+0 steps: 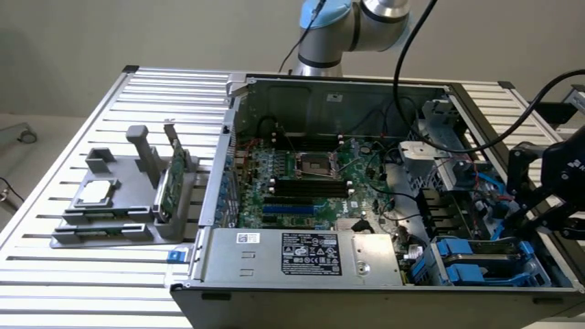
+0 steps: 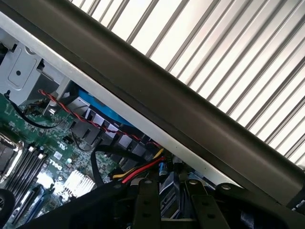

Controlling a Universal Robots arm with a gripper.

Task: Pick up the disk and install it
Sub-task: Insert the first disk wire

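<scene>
Tool (image 2: 167,186) over case (image 1: 302,103), motherboard (image 1: 311,178) inside

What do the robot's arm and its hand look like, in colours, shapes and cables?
The arm has round silver-grey joints and a light blue cap. Black cables hang from it in long curves. The hand is black and blocky, with a small white marking on its side.

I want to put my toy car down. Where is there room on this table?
Bare silver slatted table lies on the camera's side of the grey plastic holder tray, and more on its far side, beside the open metal computer case. Inside the case it is crowded: green circuit board, black cables, blue plastic carriers near the black gripper.
</scene>
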